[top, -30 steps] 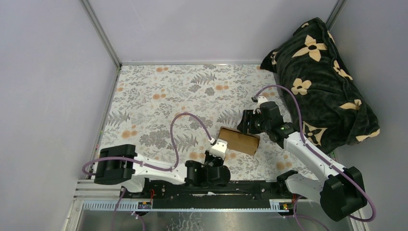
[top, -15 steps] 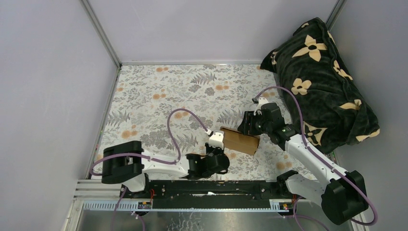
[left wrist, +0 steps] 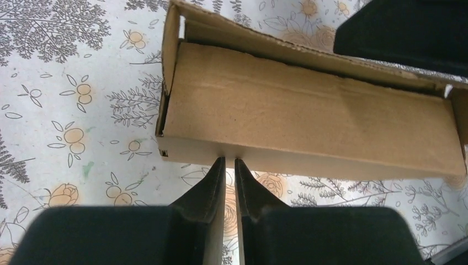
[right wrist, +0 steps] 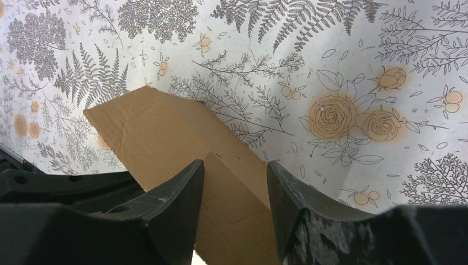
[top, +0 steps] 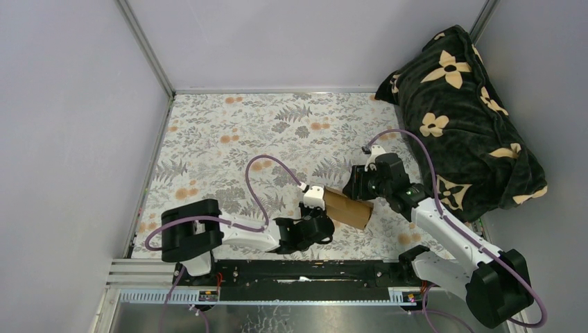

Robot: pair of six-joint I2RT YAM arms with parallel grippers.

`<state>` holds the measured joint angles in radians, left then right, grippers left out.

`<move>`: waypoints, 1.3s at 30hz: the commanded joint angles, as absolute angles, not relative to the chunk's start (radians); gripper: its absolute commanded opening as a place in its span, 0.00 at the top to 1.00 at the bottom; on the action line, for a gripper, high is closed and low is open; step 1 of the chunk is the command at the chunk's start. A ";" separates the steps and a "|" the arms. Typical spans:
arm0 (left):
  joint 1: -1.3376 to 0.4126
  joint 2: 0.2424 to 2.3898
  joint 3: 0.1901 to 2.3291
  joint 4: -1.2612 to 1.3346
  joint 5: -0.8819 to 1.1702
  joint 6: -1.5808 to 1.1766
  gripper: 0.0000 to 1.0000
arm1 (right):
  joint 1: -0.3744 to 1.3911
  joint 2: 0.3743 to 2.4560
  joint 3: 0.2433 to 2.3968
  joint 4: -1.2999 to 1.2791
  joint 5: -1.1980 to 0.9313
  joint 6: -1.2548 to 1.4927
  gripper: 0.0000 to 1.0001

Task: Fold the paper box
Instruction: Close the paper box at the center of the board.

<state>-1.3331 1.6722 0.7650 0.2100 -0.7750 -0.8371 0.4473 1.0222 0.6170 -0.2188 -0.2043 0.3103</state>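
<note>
Left wrist view: the left claw (left wrist: 229,165) is closed to a sliver, its tips against the near edge of the paper box (left wrist: 309,116), which lies just ahead on the flowered surface (left wrist: 66,110). Whether it pinches the card, I cannot tell. The right claw (right wrist: 234,179) stands open, astride a fold of the box.

A tablecloth (top: 229,139) printed with grey ferns, leaves and orange roses covers the table, running back to a metal-framed corner where plain grey walls (top: 69,139) meet. A dark plush blanket (top: 464,118) patterned with large cream flowers lies heaped at the right rear, against the right wall and overlapping the cloth's edge. A slotted metal rail (top: 277,295) runs along the near edge.
</note>
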 commanded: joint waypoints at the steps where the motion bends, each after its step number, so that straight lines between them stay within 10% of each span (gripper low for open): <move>1: -1.300 1.690 0.796 0.308 -0.801 -0.848 0.84 | 0.470 1.001 0.603 -0.204 -0.223 0.312 0.47; 39: -1.208 1.763 0.818 0.471 -0.681 -0.768 0.85 | 0.567 1.081 0.543 -0.133 -0.165 0.366 0.45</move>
<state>-1.2076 1.7531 0.8059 0.3103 -0.7322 -0.7830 0.5419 1.0416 0.5621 -0.0910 -0.1993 0.3641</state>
